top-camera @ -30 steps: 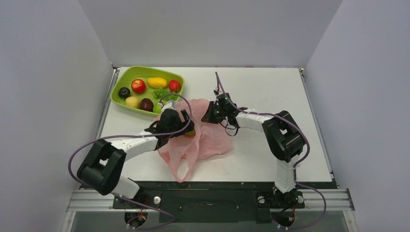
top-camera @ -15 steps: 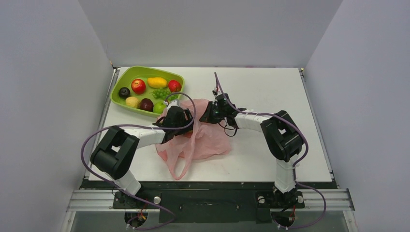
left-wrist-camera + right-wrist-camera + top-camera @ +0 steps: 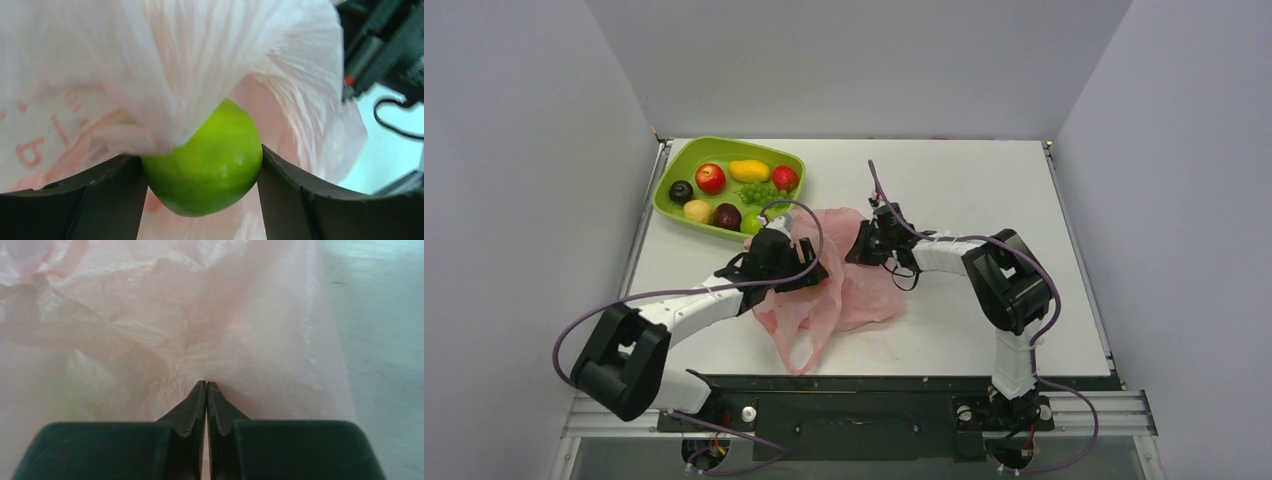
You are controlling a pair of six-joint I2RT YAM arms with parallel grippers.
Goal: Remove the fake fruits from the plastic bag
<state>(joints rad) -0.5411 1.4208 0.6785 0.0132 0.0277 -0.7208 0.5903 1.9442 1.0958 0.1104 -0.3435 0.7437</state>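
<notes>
In the left wrist view a glossy green apple (image 3: pixel 205 160) sits squeezed between my left gripper (image 3: pixel 200 176) fingers, half draped by the pink plastic bag (image 3: pixel 150 60). From above, the left gripper (image 3: pixel 809 272) lies at the bag's (image 3: pixel 859 295) left side, the apple hidden under plastic. My right gripper (image 3: pixel 857 250) is shut on the bag's far right edge; in its wrist view the fingertips (image 3: pixel 206 384) pinch a fold of the bag (image 3: pixel 175 315). Other fake fruits lie in the tray: red apple (image 3: pixel 710 178), plum (image 3: pixel 681 191), lemon (image 3: pixel 698 210), dark red apple (image 3: pixel 727 216).
The lime-green tray (image 3: pixel 692 150) stands at the far left and also holds a mango (image 3: pixel 749 170), green grapes (image 3: pixel 756 191) and a small red fruit (image 3: pixel 785 177). The bag's loop handle (image 3: pixel 799 355) trails toward the near edge. White tabletop (image 3: pixel 984 190) spreads to the right.
The left gripper's jaws closed in on the green apple, reached into the bag, then drew back slightly toward the near edge. The right gripper shifted slightly nearer, still pinching the bag.
</notes>
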